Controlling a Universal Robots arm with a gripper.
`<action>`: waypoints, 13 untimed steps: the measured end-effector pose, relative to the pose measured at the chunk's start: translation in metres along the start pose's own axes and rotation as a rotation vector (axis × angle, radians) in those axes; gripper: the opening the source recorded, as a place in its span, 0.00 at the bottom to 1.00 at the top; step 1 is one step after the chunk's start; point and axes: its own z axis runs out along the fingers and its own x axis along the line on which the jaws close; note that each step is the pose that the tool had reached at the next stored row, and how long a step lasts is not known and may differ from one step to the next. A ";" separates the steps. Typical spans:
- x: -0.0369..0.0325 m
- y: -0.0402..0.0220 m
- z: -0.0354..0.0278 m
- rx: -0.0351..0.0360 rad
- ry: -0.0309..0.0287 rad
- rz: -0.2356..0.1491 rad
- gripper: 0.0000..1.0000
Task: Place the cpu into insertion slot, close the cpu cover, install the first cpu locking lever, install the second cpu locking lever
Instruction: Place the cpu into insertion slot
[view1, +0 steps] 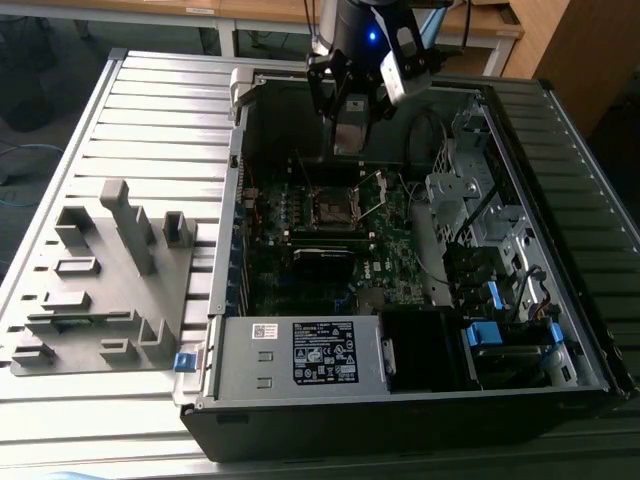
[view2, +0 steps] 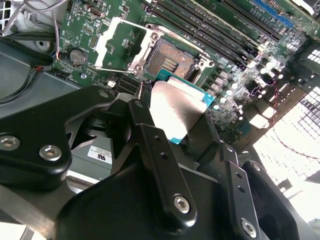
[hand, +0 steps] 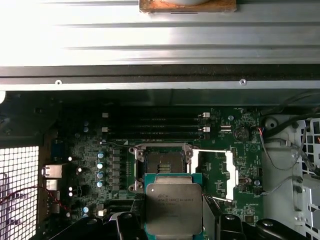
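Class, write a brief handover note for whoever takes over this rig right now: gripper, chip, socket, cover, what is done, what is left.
Gripper: shut on the chip, held above the circuit board, clear of the socket.
Socket: empty.
Cover: swung open beside the socket.
Done: chip picked up.
Left: chip into socket, cover closed, both levers locked.

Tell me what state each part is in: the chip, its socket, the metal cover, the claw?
cpu: gripped, held above the board, not seated.
insertion slot: uncovered and empty.
cpu cover: flipped open, lying beside the slot.
claw: shut on the cpu.
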 end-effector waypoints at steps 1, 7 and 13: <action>0.0000 0.0000 0.0002 0.0001 0.0000 0.000 0.54; 0.0000 -0.0001 0.0008 0.0001 0.0000 0.000 0.54; 0.0000 -0.0002 0.0024 -0.0001 -0.0001 0.000 0.54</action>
